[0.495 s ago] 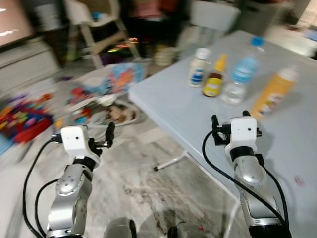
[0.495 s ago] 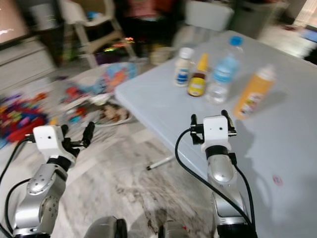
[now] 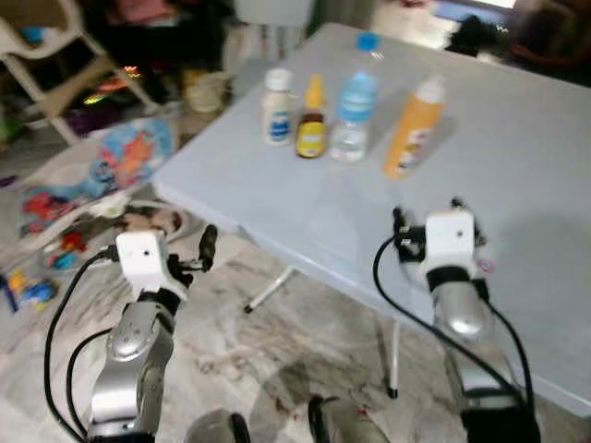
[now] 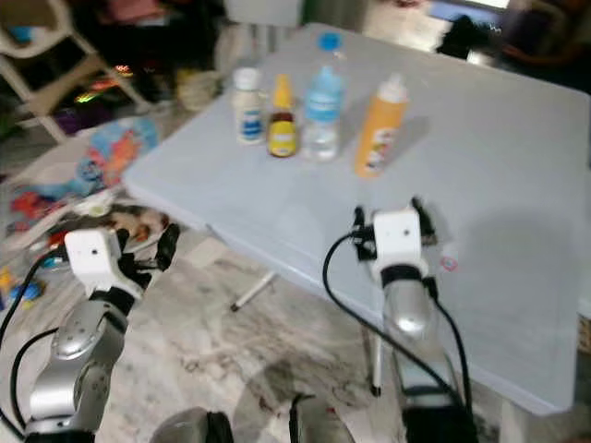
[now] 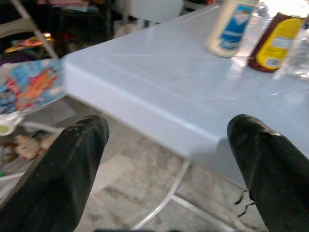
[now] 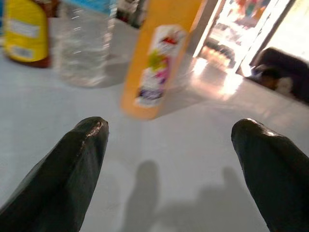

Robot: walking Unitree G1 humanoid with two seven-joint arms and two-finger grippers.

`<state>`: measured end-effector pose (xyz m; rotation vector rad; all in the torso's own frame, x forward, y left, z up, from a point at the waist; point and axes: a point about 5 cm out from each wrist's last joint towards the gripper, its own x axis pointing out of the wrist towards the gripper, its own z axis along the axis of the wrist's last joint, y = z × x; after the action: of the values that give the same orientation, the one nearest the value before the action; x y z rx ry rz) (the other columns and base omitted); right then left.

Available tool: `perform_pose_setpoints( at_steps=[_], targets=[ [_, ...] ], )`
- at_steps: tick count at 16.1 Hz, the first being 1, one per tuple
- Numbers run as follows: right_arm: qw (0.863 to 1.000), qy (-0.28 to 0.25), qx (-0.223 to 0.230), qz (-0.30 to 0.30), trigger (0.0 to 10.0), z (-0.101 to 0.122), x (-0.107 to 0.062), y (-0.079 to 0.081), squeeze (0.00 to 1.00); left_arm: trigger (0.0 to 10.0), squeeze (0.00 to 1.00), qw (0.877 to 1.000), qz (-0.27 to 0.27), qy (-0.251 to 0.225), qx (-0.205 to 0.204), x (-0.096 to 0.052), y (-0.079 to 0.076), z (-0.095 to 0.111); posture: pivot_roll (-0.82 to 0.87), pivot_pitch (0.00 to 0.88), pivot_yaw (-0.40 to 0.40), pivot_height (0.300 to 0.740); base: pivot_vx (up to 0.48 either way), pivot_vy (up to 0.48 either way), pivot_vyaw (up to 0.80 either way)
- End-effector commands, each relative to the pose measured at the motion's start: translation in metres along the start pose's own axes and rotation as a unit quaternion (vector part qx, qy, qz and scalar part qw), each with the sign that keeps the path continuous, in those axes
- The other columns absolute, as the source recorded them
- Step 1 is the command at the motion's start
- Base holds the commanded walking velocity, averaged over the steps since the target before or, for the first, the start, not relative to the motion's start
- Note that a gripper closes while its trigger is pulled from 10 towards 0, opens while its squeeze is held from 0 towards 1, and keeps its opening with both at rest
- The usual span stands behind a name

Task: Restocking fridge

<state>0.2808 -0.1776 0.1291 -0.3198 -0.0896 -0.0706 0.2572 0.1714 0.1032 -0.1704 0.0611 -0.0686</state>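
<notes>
Four bottles stand in a row at the far side of a pale blue table [image 3: 526, 157]: a white bottle with a blue label [image 3: 276, 107], a small yellow and brown bottle [image 3: 312, 132], a clear water bottle with a blue cap [image 3: 355, 109] and a tall orange bottle with a white cap [image 3: 413, 131]. My right gripper [image 3: 428, 214] is open above the table, short of the orange bottle [image 6: 157, 58] and apart from it. My left gripper [image 5: 166, 159] is open over the floor, just off the table's near left corner, holding nothing.
Toys and a colourful baby bouncer [image 3: 129, 157] litter the floor to the left. A high chair [image 3: 55, 37] stands at the back left. White table legs [image 3: 272, 288] reach down to the marble floor. A small round sticker [image 3: 487, 266] lies on the table by my right wrist.
The camera has swung, so the table and bottles now sit further left and more central in the picture. Both arms hold the same raised pose with fingers apart.
</notes>
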Motion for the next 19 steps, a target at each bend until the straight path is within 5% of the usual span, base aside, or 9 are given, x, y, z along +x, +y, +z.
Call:
perform_pose_setpoints(
  at_steps=[1, 13, 14, 15, 17, 18, 19],
  targets=[
    [1.0, -0.01, 0.002, -0.008, 10.0, 0.004, 0.006, -0.004, 0.0, 10.0, 0.0, 1.0, -0.002, 0.007, 0.005, 0.0, 0.0, -0.002, -0.05, 0.086, -0.007, 0.74, 0.0, 0.0, -0.52],
    [0.998, -0.054, 0.002, -0.037, 10.0, 0.024, 0.057, -0.024, 0.01, 10.0, 0.0, 1.0, -0.012, 0.004, 0.012, 0.0, -0.001, 0.001, -0.02, 0.092, 0.009, 0.74, 0.0, 0.0, 0.0],
    [0.997, -0.061, 0.003, -0.043, 10.0, 0.027, 0.061, -0.025, 0.95, 10.0, 0.0, 1.0, -0.014, 0.005, 0.012, -0.001, -0.002, 0.001, -0.02, 0.093, 0.01, 0.74, 0.0, 0.0, 0.0],
    [0.996, -0.064, -0.001, -0.054, 10.0, 0.029, 0.064, -0.028, 1.0, 10.0, 0.0, 1.0, -0.015, 0.005, 0.011, -0.001, -0.003, 0.001, -0.02, 0.095, 0.013, 0.74, 0.0, 0.0, 0.0],
    [0.995, -0.065, -0.004, -0.071, 10.0, 0.029, 0.069, -0.033, 0.75, 10.0, 0.0, 1.0, -0.018, 0.006, 0.011, -0.001, -0.004, 0.001, -0.02, 0.098, 0.017, 0.74, 0.0, 0.0, 0.0],
    [0.995, -0.065, -0.006, -0.076, 10.0, 0.029, 0.072, -0.035, 0.43, 10.0, 0.0, 1.0, -0.018, 0.005, 0.011, 0.0, -0.004, 0.002, -0.01, 0.101, 0.017, 0.74, 0.0, 0.0, 0.0],
    [0.995, -0.065, -0.006, -0.078, 10.0, 0.028, 0.073, -0.035, 0.43, 10.0, 0.0, 1.0, -0.018, 0.005, 0.011, 0.0, -0.004, 0.002, -0.01, 0.101, 0.017, 0.74, 0.0, 0.0, 0.0]
  ],
)
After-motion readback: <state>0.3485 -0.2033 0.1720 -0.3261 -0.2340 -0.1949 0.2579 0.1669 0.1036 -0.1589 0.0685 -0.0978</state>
